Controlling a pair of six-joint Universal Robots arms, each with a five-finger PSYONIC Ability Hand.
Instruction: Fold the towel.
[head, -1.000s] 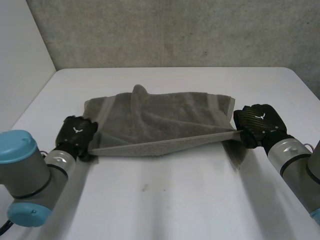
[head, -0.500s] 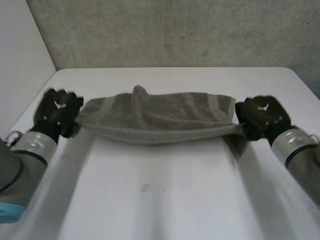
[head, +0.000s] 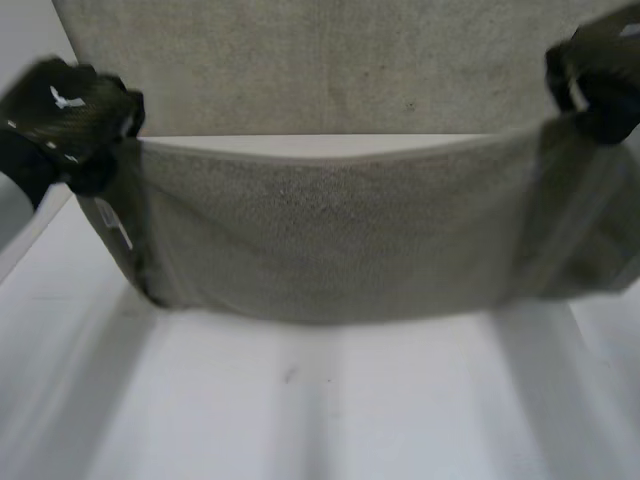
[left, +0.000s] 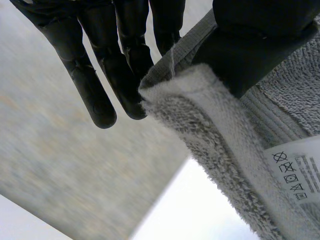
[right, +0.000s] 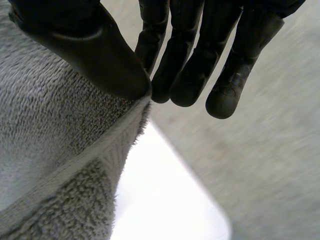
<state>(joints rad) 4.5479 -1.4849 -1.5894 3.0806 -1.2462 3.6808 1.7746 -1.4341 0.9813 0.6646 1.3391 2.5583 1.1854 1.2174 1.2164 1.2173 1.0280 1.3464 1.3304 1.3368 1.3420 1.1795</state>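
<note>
- Up over the left edge of the table, the left hand is raised off the surface and clamped on one upper corner of the towel.
- The left wrist view shows its thumb pressing the hemmed corner against the fingers. The fingertips run straight out past the cloth.
- A white care label printed with washing symbols sits on the towel's side edge, just below that pinched corner.
- Over the table's right edge, the right hand is raised too, a little higher than the left, and grips the other upper corner.
- In the right wrist view its thumb squeezes the woven hem band against the nearest fingers. The outer fingers lie straight beside them, clear of the cloth.
- Between the two hands the towel is pulled taut, and its top hem runs almost level from corner to corner.
- Below the hem the grey terry hangs as one broad sheet, spanning nearly from the table's left edge to its right edge.
- Its lower edge hangs over the middle of the table; whether it touches the surface I cannot tell.
- A thin strip of the white table's far edge shows just above the top hem.
- Beyond that edge stands a grey speckled wall.
</note>
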